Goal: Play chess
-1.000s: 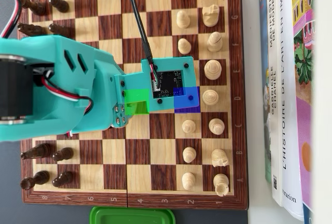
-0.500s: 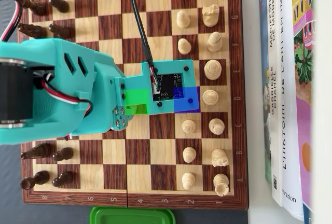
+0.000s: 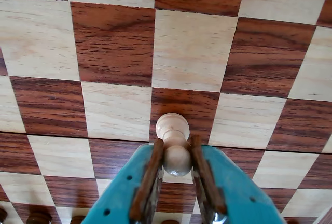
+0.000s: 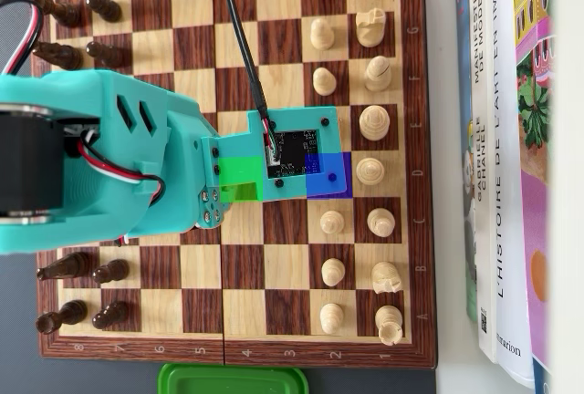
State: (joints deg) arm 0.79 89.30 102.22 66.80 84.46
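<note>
Dark grey worktop (image 4: 447, 139) under a wooden chessboard (image 4: 237, 257), books (image 4: 511, 139) along the right in the overhead view. Light pawn (image 3: 174, 141) pinched at the neck by the teal hand (image 3: 176, 182), on a dark square mid-board. Probably set down on the green-marked square; next calls for releasing, then lifting away.

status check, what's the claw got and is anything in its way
Claw shut on a light pawn. Pawn upright on the chessboard. Squares just ahead bare, nothing blocking.
</note>
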